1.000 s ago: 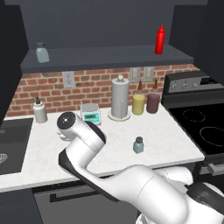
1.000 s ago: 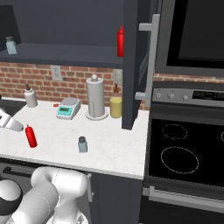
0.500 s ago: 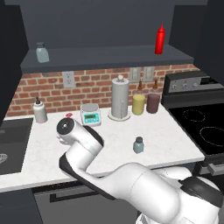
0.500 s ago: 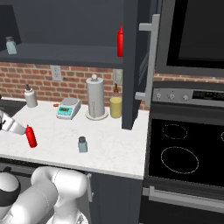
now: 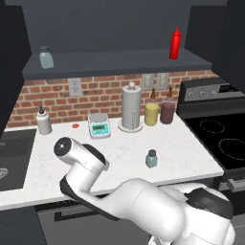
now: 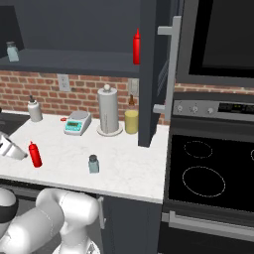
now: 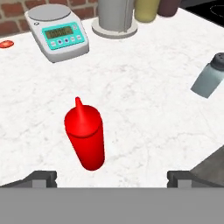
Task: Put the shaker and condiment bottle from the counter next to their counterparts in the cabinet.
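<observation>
The condiment bottle point(image 7: 85, 136), red with a cone nozzle, stands upright on the white counter just ahead of my gripper point(image 7: 111, 177). The jaws are open wide with nothing between them, and the bottle lies slightly left of their centre. In the right base view the gripper point(image 6: 20, 154) is low at the counter's left, just left of the condiment bottle point(image 6: 34, 154). The shaker point(image 5: 151, 158) point(image 6: 93, 163) point(image 7: 209, 78) stands further right on the counter. On the cabinet shelf point(image 5: 119, 62) stand the counterparts: a red bottle point(image 5: 175, 43) point(image 6: 136, 47) and a small jar point(image 5: 46, 57) point(image 6: 12, 51).
At the back of the counter are a kitchen scale point(image 7: 59, 33), a paper towel holder point(image 5: 131, 107), yellow point(image 5: 151, 114) and maroon point(image 5: 167, 112) jars, and a white pump bottle point(image 5: 43, 122). A sink point(image 5: 12, 158) lies to the left, a stove point(image 6: 208, 168) to the right.
My arm has sunk a little, down and to the left, bringing the hand lower beside the red bottle. The jaws stayed open. Nothing on the counter moved.
</observation>
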